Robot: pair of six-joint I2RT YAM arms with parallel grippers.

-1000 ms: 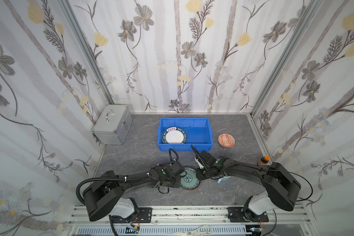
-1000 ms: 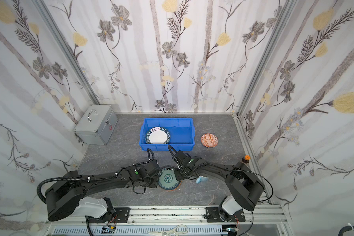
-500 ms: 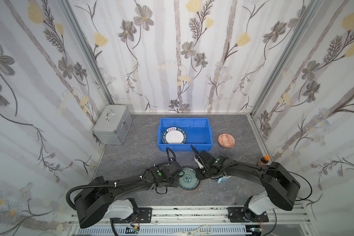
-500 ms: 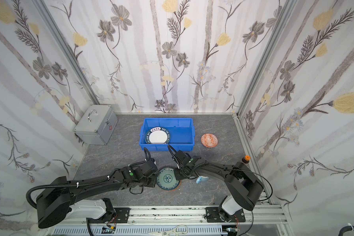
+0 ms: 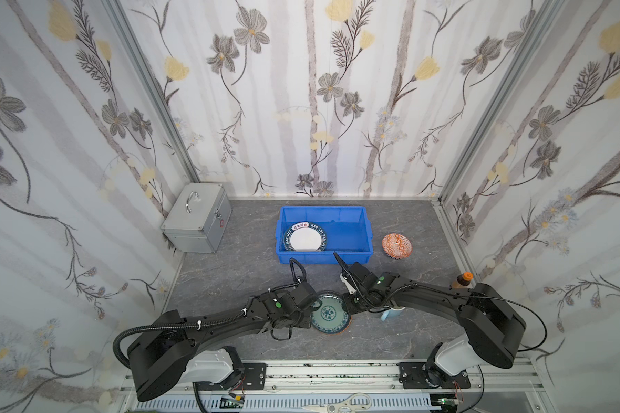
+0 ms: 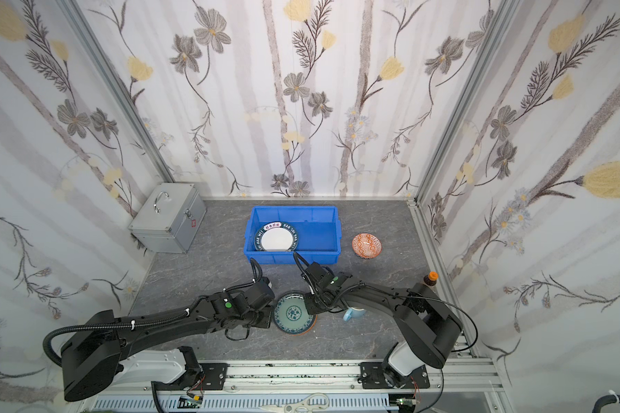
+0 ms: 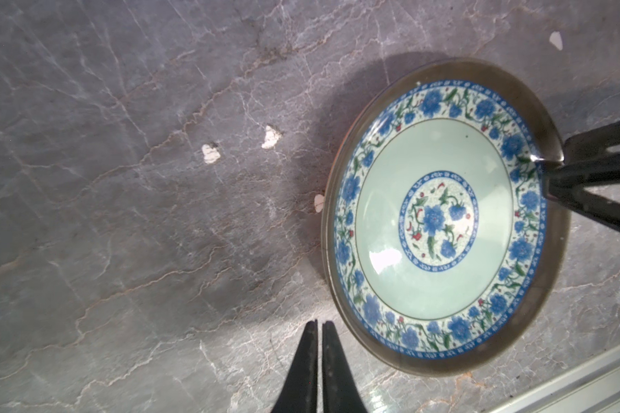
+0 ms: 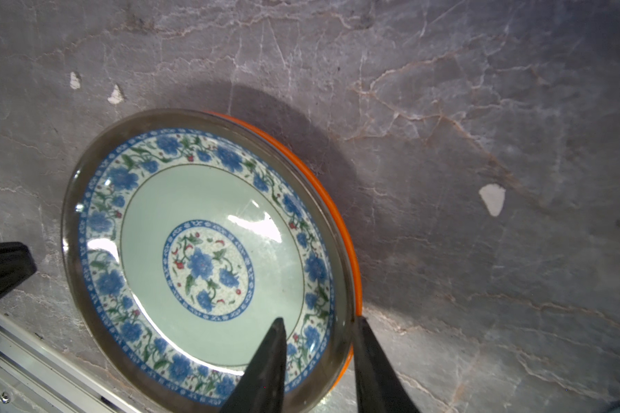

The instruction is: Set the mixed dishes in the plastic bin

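The teal patterned plate (image 5: pixel 330 314) (image 6: pixel 294 314) (image 7: pixel 437 218) (image 8: pixel 208 264) lies on a plain orange plate (image 8: pixel 351 257) near the table's front. My right gripper (image 5: pixel 348 307) (image 8: pixel 319 320) is partly open astride the teal plate's right rim, one finger inside and one outside. My left gripper (image 5: pixel 310 318) (image 7: pixel 319 323) is shut and empty, just off the plate's left edge. The plastic bin (image 5: pixel 323 209) (image 6: pixel 294 209) holds a white plate with a dark lettered rim (image 5: pixel 305 239). A small orange-patterned bowl (image 5: pixel 397 245) sits right of the bin. A pale blue mug (image 6: pixel 353 314) peeks from under my right arm.
A silver metal case (image 5: pixel 197 221) stands at the back left against the wall. A small bottle with an orange cap (image 5: pixel 462 280) is at the table's right edge. Scissors (image 5: pixel 340 407) lie on the front rail. White chips (image 7: pixel 210 153) dot the grey tabletop.
My left arm has swung a little, its elbow moving out to the left, while its shut gripper stays beside the plate. The right gripper and the plates have hardly moved.
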